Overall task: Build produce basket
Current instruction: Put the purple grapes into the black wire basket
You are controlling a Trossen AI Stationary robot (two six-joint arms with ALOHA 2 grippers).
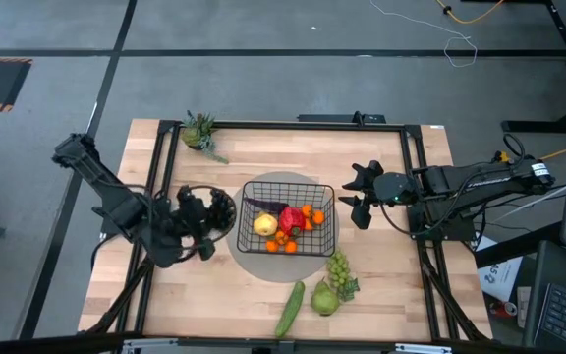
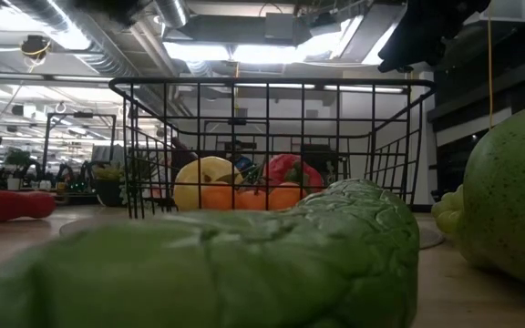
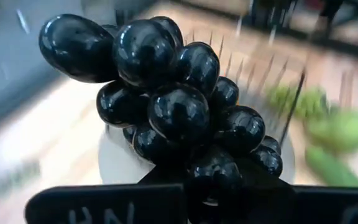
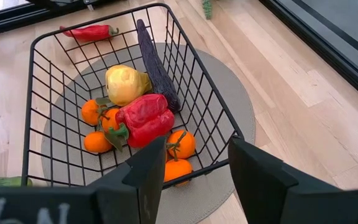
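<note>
The black wire basket [image 1: 286, 216] stands mid-table on a round grey mat [image 4: 229, 99]. In it lie a yellow fruit [image 4: 126, 84], a red pepper [image 4: 145, 118], several oranges [image 4: 179, 144] and a long dark purple vegetable [image 4: 157, 65]. My left gripper [image 1: 207, 218] is just left of the basket, shut on a bunch of dark grapes [image 3: 166, 106]. My right gripper [image 4: 191, 168] hovers open at the basket's right side, touching nothing. Green grapes [image 1: 340, 268], a green pear [image 1: 324, 300] and a cucumber [image 1: 290, 308] lie on the table near the front. My left gripper pinches the dark grape bunch at one end [image 3: 219, 177] between its two fingers, coming from the table's left and slanting slightly down. The bunch sticks out ahead of the fingers toward the basket, lifted clear of the table [image 1: 222, 206].
A red chili [image 4: 86, 31] lies on the wood beyond the basket's left side. A small green leafy piece [image 1: 201, 133] sits at the far left corner. A black frame [image 1: 411, 157] borders the table. Bare wood shows right of the basket and along the far edge.
</note>
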